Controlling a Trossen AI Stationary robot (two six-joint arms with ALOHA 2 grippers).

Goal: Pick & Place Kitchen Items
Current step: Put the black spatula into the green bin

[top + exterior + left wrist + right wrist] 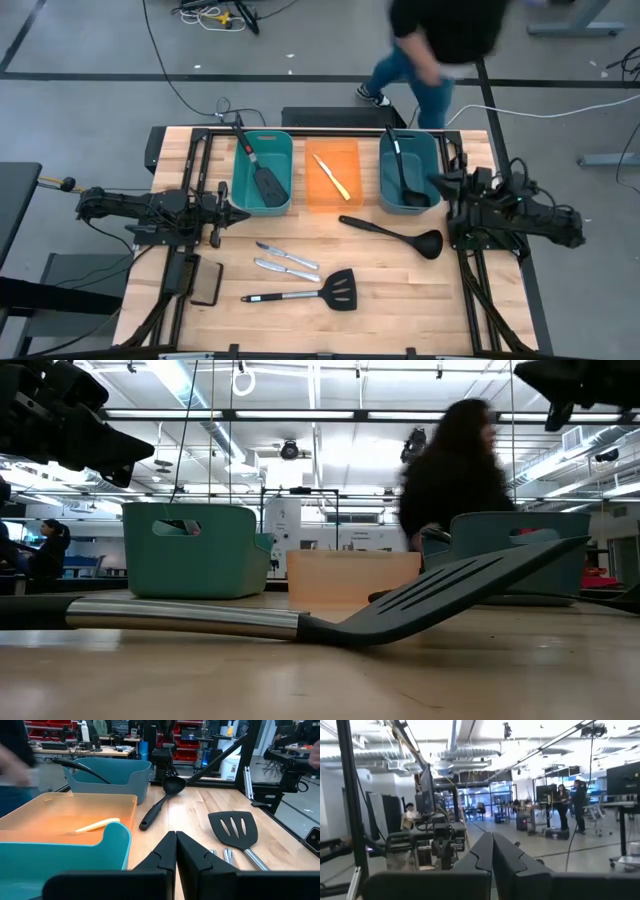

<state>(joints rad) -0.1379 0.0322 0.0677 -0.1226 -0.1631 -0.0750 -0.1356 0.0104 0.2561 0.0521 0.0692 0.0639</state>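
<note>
From above, the wooden counter [400,300] carries three bins in a row along its far edge: a teal bin [262,172] holding one black slotted spatula [268,182], an orange bin [333,173] holding the pale-yellow knife [332,176], and a second teal bin [409,170] holding a black ladle [405,178]. On the bare counter lie the other ladle [392,232], two small silver knives [286,260] side by side, and the second spatula [300,293] nearest the front edge. The left claw [238,214] sits closed at the left side, empty; the right claw [436,182] is closed and empty, raised beside the right teal bin. A person [440,45] walks past behind the counter. At counter height, the front spatula [400,600] fills the foreground, its head tilted upward. The left wrist camera shows its fingers [165,855] pressed together, with the ladle [162,802] and spatula [234,829] beyond. The right wrist camera shows shut fingers [485,850] pointing into the room.
</note>
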